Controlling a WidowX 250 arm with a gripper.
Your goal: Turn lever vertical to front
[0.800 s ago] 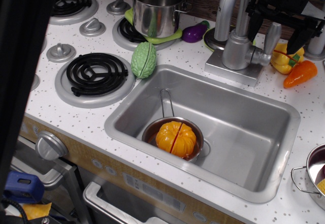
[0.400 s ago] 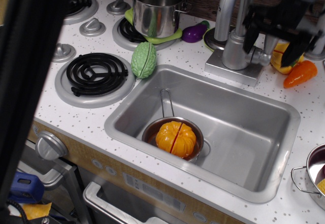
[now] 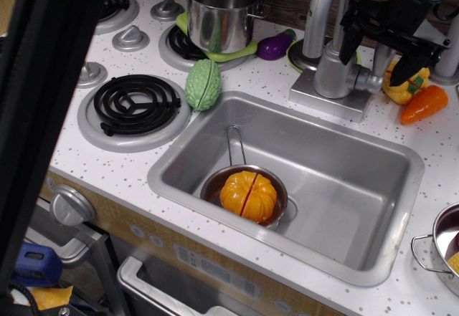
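The lever [image 3: 381, 62] is a short flat silver paddle. It stands upright on a stub at the right side of the cylindrical faucet body [image 3: 334, 69]. My black gripper [image 3: 381, 52] hangs over it from the upper right and is open. One finger [image 3: 349, 44] is left of the lever, in front of the faucet body. The other finger [image 3: 414, 64] is right of it. The lever's top is hidden behind the gripper, and I cannot tell whether either finger touches it.
The tall curved spout [image 3: 323, 4] rises just left of the gripper. A yellow pepper [image 3: 399, 87] and an orange pepper [image 3: 424, 103] lie to the right. The sink [image 3: 358, 165] holds a small pan with a pumpkin [image 3: 248, 195]. A dark blurred bar [image 3: 43, 101] blocks the left side.
The gripper came down and left from the upper right and now straddles the lever. The lever still stands upright. The dark bar at the left has widened.
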